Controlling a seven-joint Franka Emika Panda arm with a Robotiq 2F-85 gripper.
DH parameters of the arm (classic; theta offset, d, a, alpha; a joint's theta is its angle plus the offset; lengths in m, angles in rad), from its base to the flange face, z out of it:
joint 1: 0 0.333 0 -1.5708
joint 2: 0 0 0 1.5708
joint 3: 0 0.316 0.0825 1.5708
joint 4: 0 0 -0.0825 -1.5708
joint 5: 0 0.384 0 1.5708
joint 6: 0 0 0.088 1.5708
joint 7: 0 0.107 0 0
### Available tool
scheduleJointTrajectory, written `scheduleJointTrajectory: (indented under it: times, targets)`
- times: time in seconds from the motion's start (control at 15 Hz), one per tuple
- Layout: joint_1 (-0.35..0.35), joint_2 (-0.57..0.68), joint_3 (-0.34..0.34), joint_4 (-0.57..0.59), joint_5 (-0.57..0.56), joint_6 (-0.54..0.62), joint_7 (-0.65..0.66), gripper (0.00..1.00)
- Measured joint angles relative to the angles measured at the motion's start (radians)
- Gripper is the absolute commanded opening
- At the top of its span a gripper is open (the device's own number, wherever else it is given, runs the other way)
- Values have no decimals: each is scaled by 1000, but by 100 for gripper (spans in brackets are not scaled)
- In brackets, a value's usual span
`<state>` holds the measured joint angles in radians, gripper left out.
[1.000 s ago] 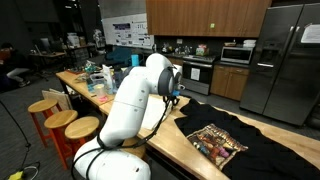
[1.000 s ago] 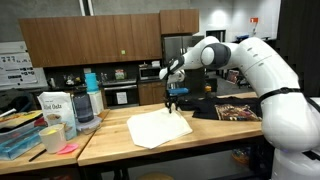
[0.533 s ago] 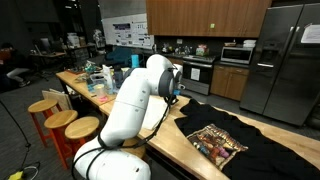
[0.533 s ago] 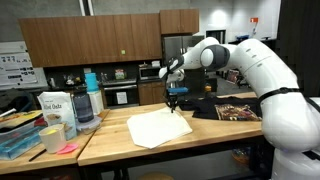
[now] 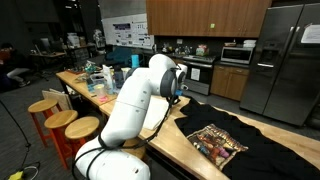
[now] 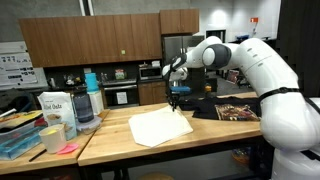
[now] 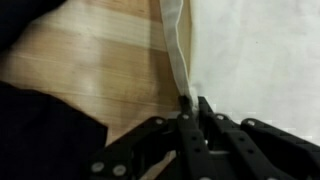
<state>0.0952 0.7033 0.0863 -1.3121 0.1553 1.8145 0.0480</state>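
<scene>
Pinching edge of white cloth [image 7: 255, 60], fold clamped between fingers [image 7: 186, 128], on wooden table [image 7: 90, 70]

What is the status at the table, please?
Fingers shut on edge of white cloth. Cloth lies on wooden table. Black shirt beside it.

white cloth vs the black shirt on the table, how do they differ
The white cloth is plain, while the black shirt carries a colourful print. The gripper is shut on the white cloth's edge; nothing touches the black shirt. Both lie spread out on the wooden table.
</scene>
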Motion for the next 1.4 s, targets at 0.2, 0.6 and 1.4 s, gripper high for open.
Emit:
scheduleJointTrajectory:
  times: [0.2,0.6,1.4]
  targets:
    - [-45,-76,-3,-80,34,31,-3,3]
    - [-104,-327,-28,-308,46,72,-19,3]
    - [65,-490,75,-358,42,36,15,3]
